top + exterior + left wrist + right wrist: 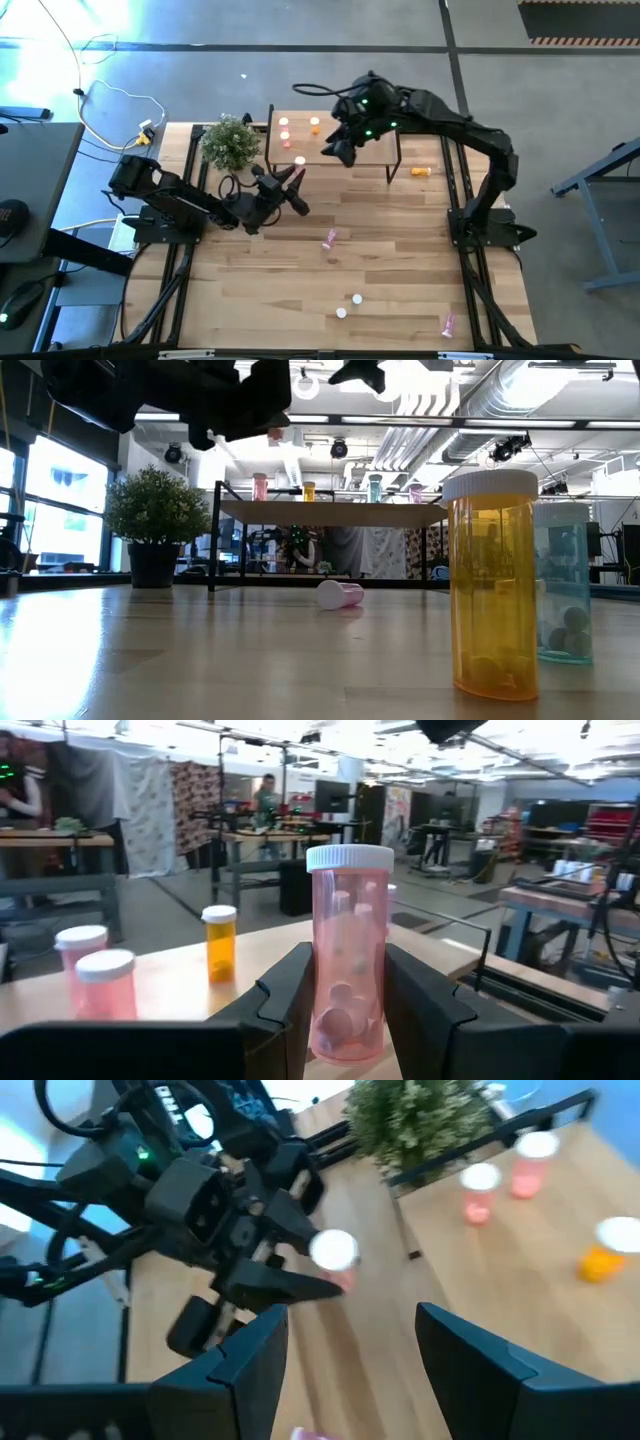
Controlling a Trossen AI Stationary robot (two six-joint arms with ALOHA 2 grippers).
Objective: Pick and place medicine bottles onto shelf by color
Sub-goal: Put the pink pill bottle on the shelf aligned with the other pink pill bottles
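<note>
Two grippers working by the shelf [375, 155]: left gripper [345, 1005] clenching an upright pink bottle [348, 955] just beside its near edge, right gripper [345, 1345] hovering above it, jaws released, holding nothing.

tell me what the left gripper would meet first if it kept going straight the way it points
Probably the shelf: the left gripper, jaws shut on a pink bottle, points over its top, where two pink bottles and an orange bottle stand off to one side. Depth is unclear.
</note>
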